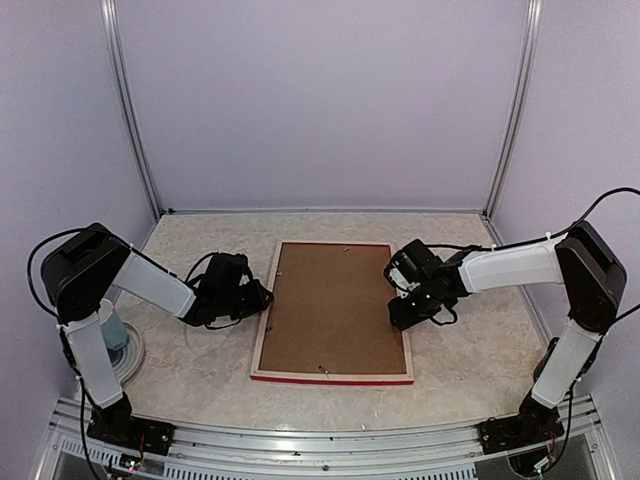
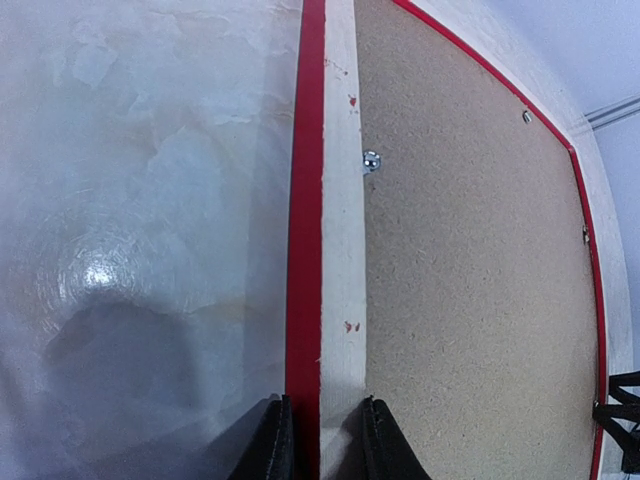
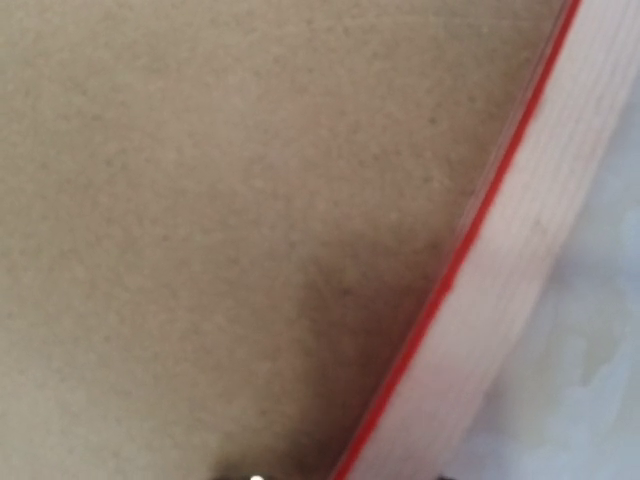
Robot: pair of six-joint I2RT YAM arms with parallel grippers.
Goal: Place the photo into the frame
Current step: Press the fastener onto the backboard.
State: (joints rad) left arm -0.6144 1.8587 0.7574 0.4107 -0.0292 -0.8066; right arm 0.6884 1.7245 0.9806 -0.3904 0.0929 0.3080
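Between the left gripper (image 2: 322, 442) fingers, I see the frame (image 2: 340, 200) rail pinched, backing panel (image 2: 470, 280) just beside. The right gripper (image 1: 401, 314) is partly open.

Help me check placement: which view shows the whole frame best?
Top external: nearly the whole frame shows, lying back-up. Left wrist shows only part, seen along its left edge; right wrist, a blurred close-up of one edge.

Count on table: one frame (image 1: 262, 332), one brown backing panel (image 1: 330, 305), one round white disc (image 1: 129, 358), two grippers (left gripper (image 1: 264, 297), right gripper (image 1: 401, 314)).
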